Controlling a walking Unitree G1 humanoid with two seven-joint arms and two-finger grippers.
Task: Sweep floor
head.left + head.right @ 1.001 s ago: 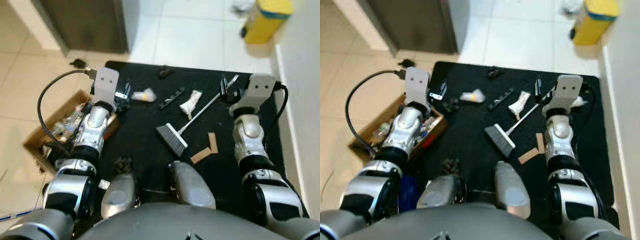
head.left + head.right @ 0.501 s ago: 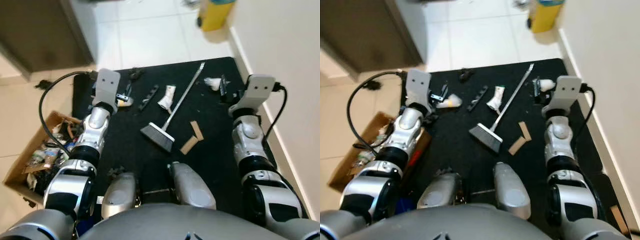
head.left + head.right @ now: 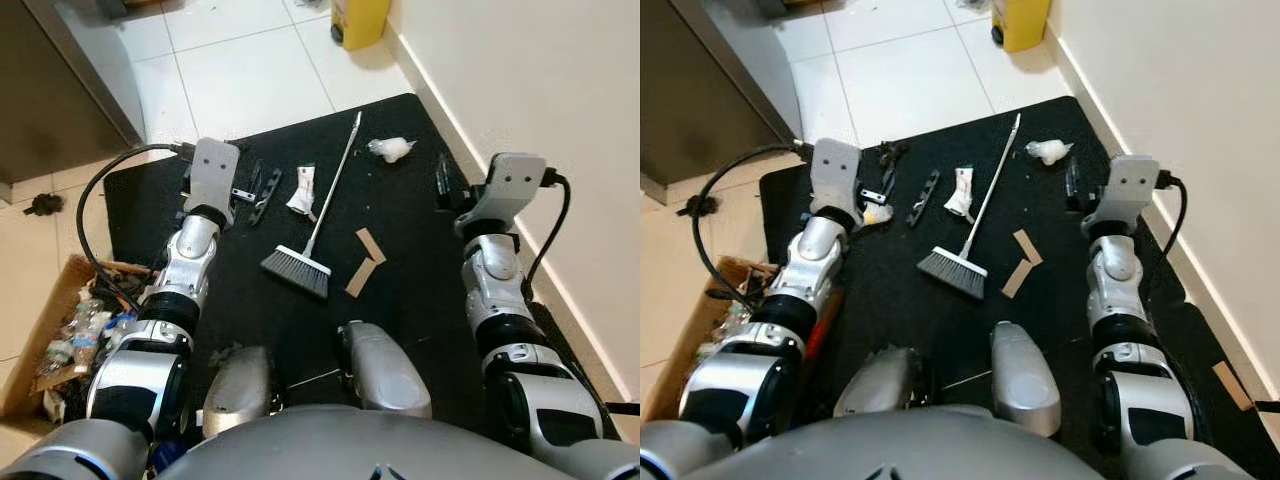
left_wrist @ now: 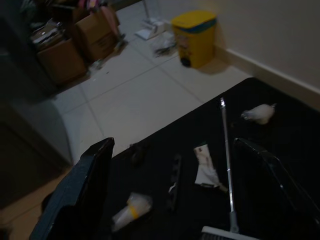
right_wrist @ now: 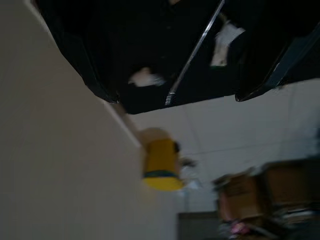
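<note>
A small broom lies flat on the black mat (image 3: pixel 400 250), grey bristles (image 3: pixel 296 273) toward me and thin metal handle (image 3: pixel 337 172) pointing away. Around it lie litter: a crumpled white wad (image 3: pixel 392 149), a white tube (image 3: pixel 301 189), a black strip (image 3: pixel 267 189), two cardboard scraps (image 3: pixel 364 261) and a white-and-yellow wad (image 3: pixel 876 212). My left gripper (image 4: pixel 175 200) is open above the mat's left part, left of the broom. My right gripper (image 5: pixel 175 55) is open above the mat's right edge. Neither holds anything.
A wall with a white skirting (image 3: pixel 520 110) runs close along the mat's right side. A yellow bin (image 3: pixel 360 14) stands at the far end by the wall. A cardboard box full of rubbish (image 3: pixel 60 330) sits at my left, beside a dark cabinet (image 3: pixel 50 90).
The whole picture has swung round as I turn, so mat, broom and box sit further left and the wall is closer. Both arms keep their raised pose; the broom lies where it was.
</note>
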